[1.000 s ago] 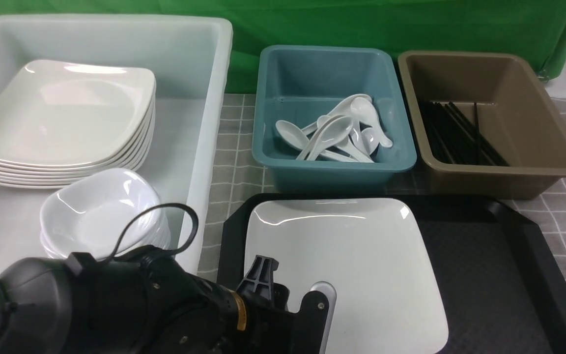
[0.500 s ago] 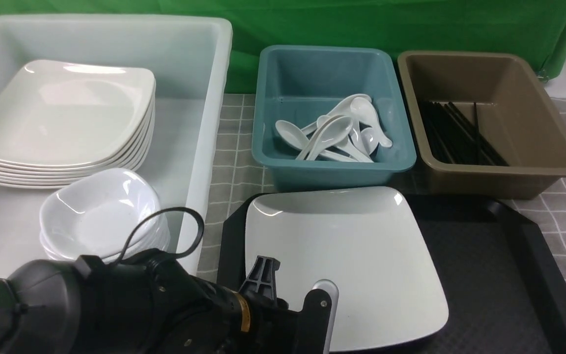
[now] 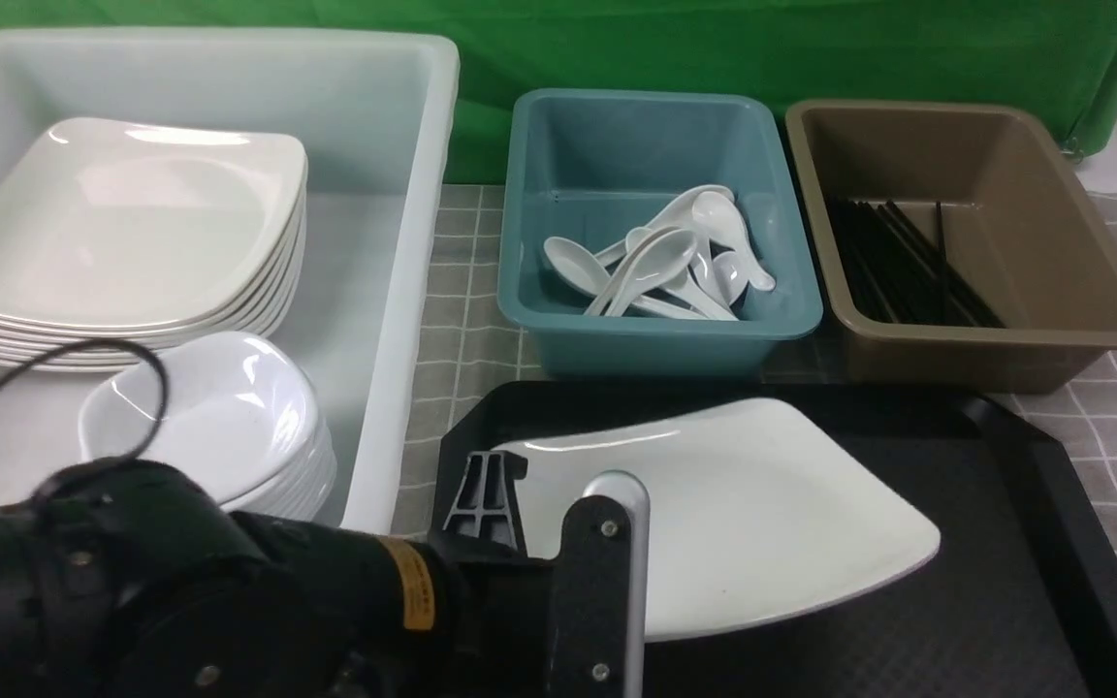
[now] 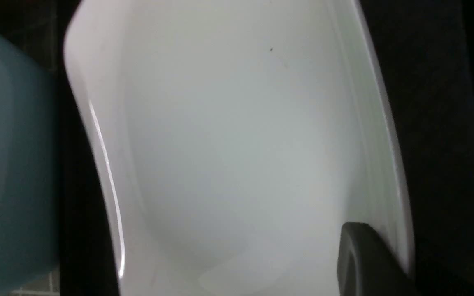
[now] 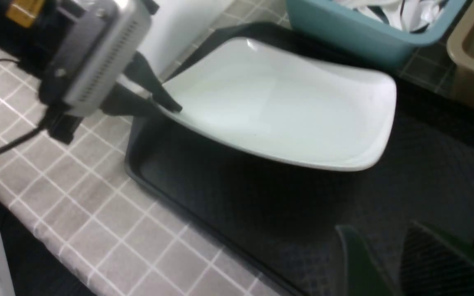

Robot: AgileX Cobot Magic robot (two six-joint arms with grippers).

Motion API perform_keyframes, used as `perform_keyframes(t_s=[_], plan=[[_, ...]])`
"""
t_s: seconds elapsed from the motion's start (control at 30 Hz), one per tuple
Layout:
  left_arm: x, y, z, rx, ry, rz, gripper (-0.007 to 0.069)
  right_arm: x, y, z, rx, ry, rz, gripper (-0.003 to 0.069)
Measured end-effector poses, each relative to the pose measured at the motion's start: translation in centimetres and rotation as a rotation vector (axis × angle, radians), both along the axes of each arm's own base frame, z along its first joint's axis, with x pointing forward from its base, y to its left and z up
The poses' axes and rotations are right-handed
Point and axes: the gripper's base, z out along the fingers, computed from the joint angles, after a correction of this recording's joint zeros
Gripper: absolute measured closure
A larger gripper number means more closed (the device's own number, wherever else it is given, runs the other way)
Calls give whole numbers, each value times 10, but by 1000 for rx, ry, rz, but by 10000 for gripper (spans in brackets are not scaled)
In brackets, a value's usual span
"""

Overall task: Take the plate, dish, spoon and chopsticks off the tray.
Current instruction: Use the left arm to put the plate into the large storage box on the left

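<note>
My left gripper (image 3: 547,492) is shut on the near left edge of the large white plate (image 3: 762,523). It holds the plate tilted above the black tray (image 3: 1014,543), left side raised. In the right wrist view the left gripper (image 5: 167,105) pinches the plate's (image 5: 286,102) rim over the tray (image 5: 241,197). The left wrist view shows the plate (image 4: 241,144) and one dark finger (image 4: 364,259) on it. My right gripper (image 5: 381,236) is open and empty over the tray floor. No dish, spoon or chopsticks show on the tray.
A white bin (image 3: 403,291) on the left holds a stack of plates (image 3: 122,242) and a stack of small dishes (image 3: 209,417). A teal bin (image 3: 655,330) holds spoons (image 3: 665,262). A brown bin (image 3: 985,339) holds black chopsticks (image 3: 908,271). All stand on a grey checked cloth.
The plate has come up off the tray and tipped, its left side raised and its right corner swung right. My left wrist has rolled and its cable has swung left.
</note>
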Motion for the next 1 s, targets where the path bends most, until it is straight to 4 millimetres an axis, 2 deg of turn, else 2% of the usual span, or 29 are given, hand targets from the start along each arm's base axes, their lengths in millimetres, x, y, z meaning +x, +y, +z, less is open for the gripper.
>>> perform_keyframes(t_s=[0.17,0.27,0.5,0.57,0.63,0.9,1.0], plan=[[-23,5,25,-37,4,-55,594,1,2,4,37,-38,9,443],[-30,9,32,-55,10,-61,594,3,3,6,49,-66,9,451],[-34,15,41,-80,-7,-62,594,4,2,7,43,-89,2,541],[-35,16,49,-99,-22,-65,594,6,0,8,34,-103,-28,610],[-35,16,58,-123,-40,-66,594,8,-2,9,27,-118,-60,631],[-38,18,92,-176,-76,-80,594,13,-9,10,16,-144,-157,635],[-39,23,111,-206,-103,-55,594,15,-13,11,22,-149,-205,635]])
